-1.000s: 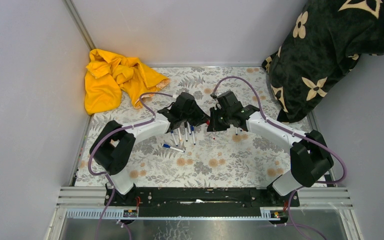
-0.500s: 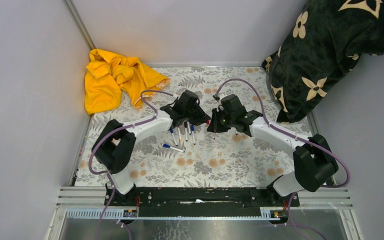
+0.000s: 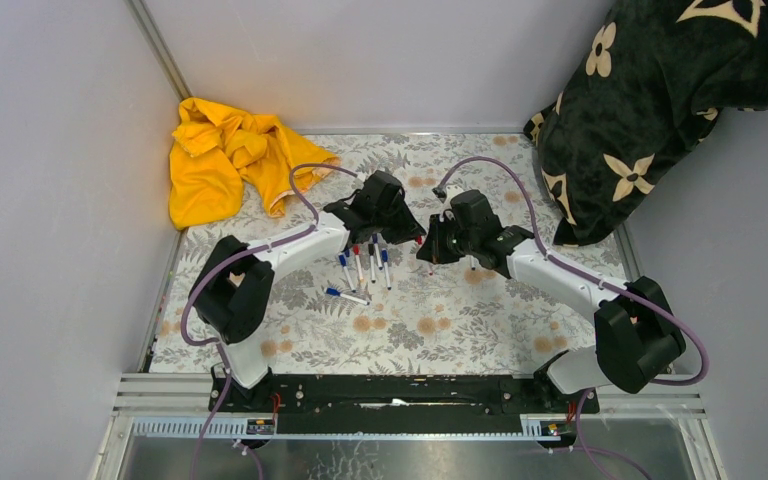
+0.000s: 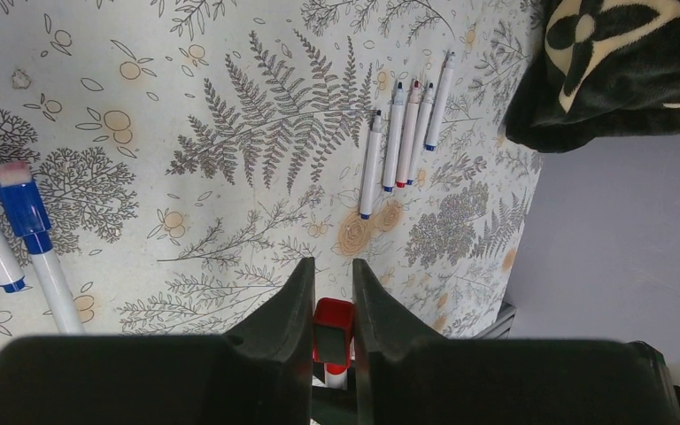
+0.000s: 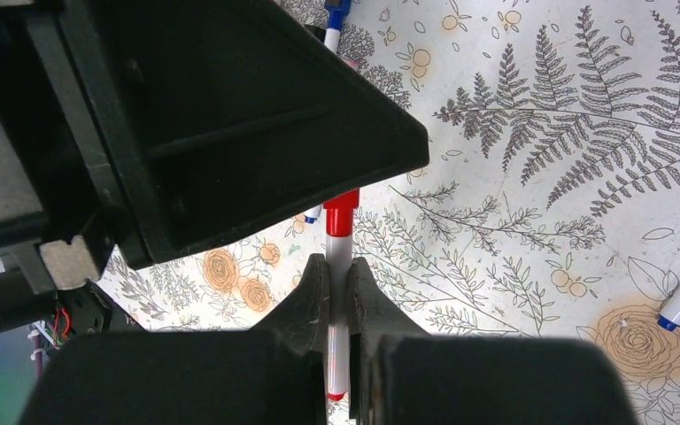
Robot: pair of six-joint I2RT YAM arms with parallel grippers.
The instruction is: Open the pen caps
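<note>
Moved: both wrists have drifted slightly away from the arm bases, and the right jaws have stayed closed.
Left jaws: clamped on the red cap (image 4: 332, 323), which sits deep between them, well back from their tips.
Right jaws: closed on the white barrel of the red pen (image 5: 338, 292), gripping it just behind the cap.
Red pen: held above the desk (image 3: 440, 330), bridging the two pairs of jaws; the cap meets the barrel with no gap showing.
Other pens: a row of five white pens (image 4: 403, 142) lies on the desk ahead and to the right of the left jaws; a blue-capped pen (image 4: 27, 208) lies well to their left.
</note>
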